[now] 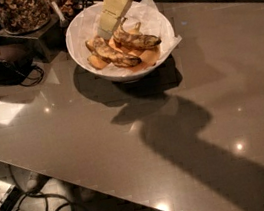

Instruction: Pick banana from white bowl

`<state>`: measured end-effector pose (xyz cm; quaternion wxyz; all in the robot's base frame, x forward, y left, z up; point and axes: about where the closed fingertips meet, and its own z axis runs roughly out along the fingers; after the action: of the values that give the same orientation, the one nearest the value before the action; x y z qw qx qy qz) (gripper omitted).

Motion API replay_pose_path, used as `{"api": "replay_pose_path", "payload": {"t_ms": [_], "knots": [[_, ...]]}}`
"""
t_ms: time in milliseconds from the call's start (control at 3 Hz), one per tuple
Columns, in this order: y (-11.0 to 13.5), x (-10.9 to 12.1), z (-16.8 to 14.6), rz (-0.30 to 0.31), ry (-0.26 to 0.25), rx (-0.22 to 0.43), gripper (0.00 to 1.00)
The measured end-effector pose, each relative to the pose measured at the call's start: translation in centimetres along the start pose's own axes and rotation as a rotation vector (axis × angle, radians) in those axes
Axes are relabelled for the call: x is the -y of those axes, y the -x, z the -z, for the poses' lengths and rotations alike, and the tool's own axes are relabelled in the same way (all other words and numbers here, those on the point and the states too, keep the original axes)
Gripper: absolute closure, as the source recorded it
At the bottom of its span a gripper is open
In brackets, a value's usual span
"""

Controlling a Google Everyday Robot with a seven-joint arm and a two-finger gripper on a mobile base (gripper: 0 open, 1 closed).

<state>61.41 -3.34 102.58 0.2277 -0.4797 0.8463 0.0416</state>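
Gripper [105, 30] is held over upper-left part of white bowl [77, 36], top centre of frame; grip state can't be told. Banana [136, 39] lies inside, touching a 2nd banana [112, 57], so the wrong fruit could be caught, or paper lining [155, 8] snagged.

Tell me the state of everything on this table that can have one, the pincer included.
White bowl: upright on the table, paper-lined, holding bananas.
Dark banana: lying in the bowl, unpeeled.
Yellower banana: lying in front of it, unpeeled.
Pincer: over the bowl's back left, well above the bananas.
Nut jar: upright, filled with nuts.
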Motion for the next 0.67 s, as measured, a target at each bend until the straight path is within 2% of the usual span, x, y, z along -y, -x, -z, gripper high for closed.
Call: {"api": "replay_pose_path", "payload": {"t_ms": [333, 667], "knots": [[0.4, 0.8, -1.1, -0.048, -0.035, -0.039, 0.15], [-0.2, 2.0, -2.6, -0.100, -0.056, -0.081, 0.24]]}}
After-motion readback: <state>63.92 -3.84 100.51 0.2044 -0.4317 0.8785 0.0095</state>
